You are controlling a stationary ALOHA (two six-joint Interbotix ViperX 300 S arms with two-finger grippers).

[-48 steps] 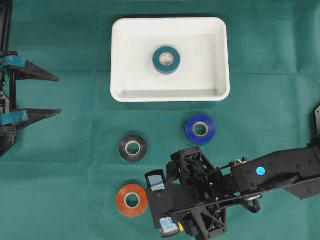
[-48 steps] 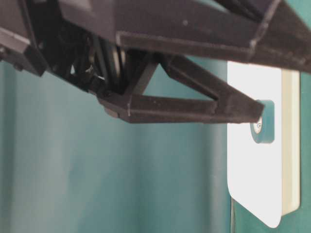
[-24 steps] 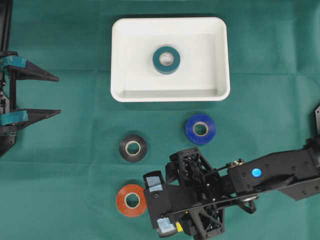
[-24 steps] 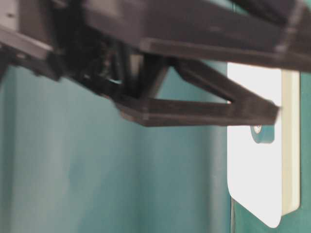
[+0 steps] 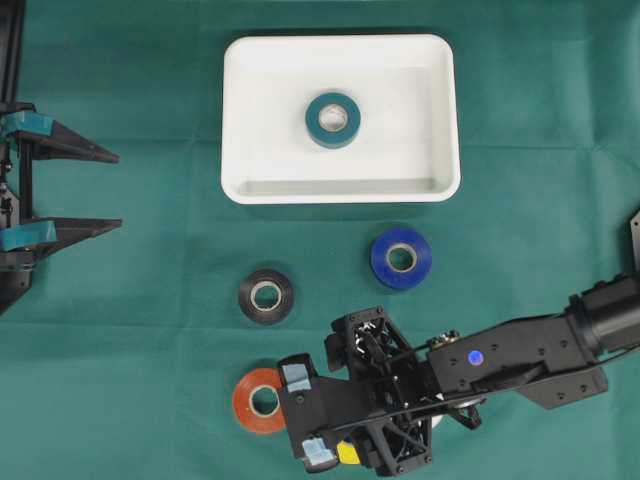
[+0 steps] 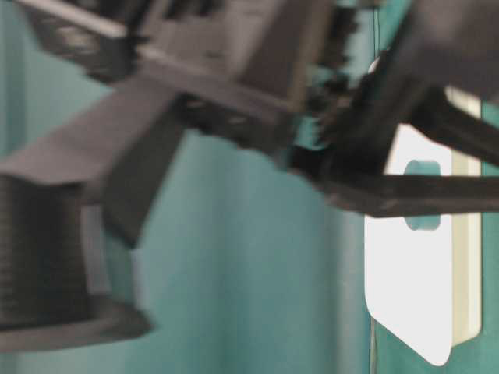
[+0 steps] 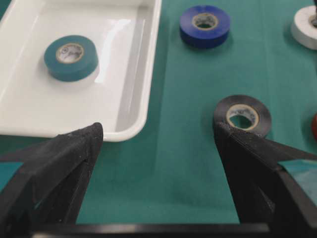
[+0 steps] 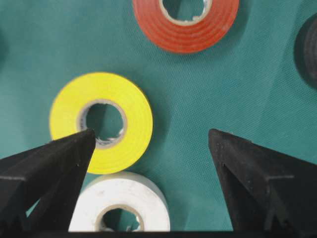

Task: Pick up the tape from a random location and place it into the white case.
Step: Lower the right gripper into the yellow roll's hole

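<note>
No legible writing on teal tape [image 7: 71,57] core

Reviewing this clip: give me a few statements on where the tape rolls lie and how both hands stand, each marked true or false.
1. A teal roll lies inside the white case. True.
2. The blue roll sits in the case too. False: it lies on the green cloth outside it.
3. The right hand is shut on the yellow roll. False: it is open, holding nothing.
4. The white roll touches the yellow one. True.
5. The left hand is open. True.
</note>
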